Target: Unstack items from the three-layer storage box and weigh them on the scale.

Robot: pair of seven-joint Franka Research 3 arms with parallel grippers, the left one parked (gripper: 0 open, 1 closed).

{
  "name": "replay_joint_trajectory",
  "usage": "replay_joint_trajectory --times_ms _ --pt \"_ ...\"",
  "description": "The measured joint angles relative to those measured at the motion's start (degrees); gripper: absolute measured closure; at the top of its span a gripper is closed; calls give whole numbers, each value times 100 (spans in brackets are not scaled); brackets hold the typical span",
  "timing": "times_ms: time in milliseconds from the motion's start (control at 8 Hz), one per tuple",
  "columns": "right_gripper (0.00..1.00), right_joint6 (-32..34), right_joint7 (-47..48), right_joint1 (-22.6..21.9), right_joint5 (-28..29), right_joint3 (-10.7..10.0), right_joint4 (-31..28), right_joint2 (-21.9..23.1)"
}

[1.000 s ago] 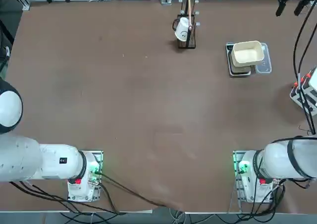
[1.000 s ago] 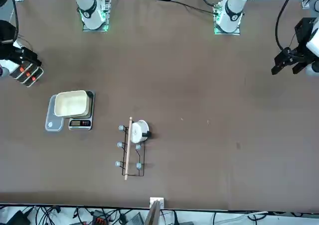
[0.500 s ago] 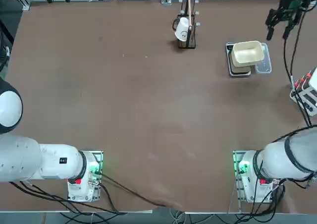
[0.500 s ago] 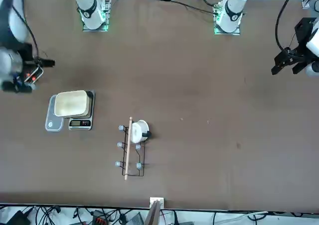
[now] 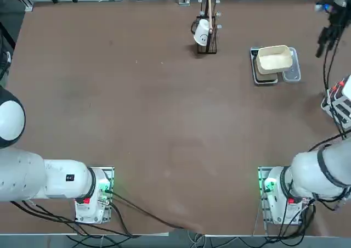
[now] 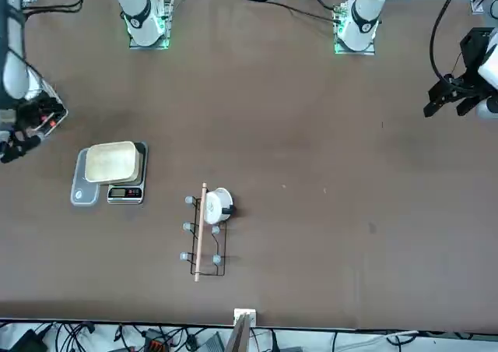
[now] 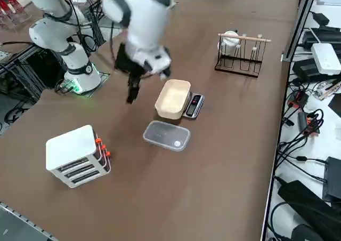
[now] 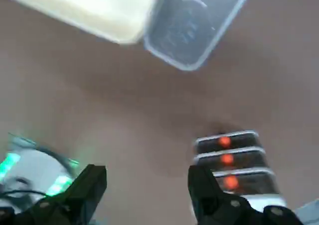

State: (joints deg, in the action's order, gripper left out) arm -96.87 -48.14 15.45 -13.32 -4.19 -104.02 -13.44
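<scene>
The three-layer storage box [image 7: 77, 155] is a white rack with grey shelves and orange tabs, standing at the table's right edge [image 5: 340, 102]. The items are hidden from view. A cream tub [image 7: 173, 98] covers most of the scale [image 7: 193, 105], leaving only its display end showing [image 5: 264, 77]. My right gripper [image 7: 129, 96] hangs in the air between the tub and the storage box, pointing down. Its fingers [image 8: 92, 182] are open with nothing between them [image 8: 147, 185]. In the wrist view the storage box [image 8: 234, 163] lies just beyond one finger.
A clear plastic tray [image 7: 166, 135] lies beside the tub, toward the storage box. A dark wire stand with a white cup [image 5: 205, 31] sits at the far middle of the table. The parked left arm [image 5: 44, 176] stays at the near left.
My right gripper has swung from the table's far right corner inward and toward the storage box, now hanging beside the tub. Its fingers stayed open.
</scene>
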Motion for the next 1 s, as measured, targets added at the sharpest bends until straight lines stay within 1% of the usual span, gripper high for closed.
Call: replay_joint_trajectory --times_ms 125,250,375,500,625,750,875,1000 --pt "0 -806 -545 312 -306 -27 -578 181" --pt "1 -1405 -1011 641 -413 -36 -1059 349" --pt "4 -1848 -1374 938 -432 -43 -1379 445" --pt "8 -2371 -1570 1213 -437 -46 -1654 472" --pt "15 -2924 -1635 1395 -439 -47 -1946 465" --pt "40 -3232 -1648 1492 -474 -47 -2142 447" --pt "49 -3308 -1681 1508 -497 -42 -2204 429" --pt "49 -3314 -1738 1500 -499 -14 -2208 423"
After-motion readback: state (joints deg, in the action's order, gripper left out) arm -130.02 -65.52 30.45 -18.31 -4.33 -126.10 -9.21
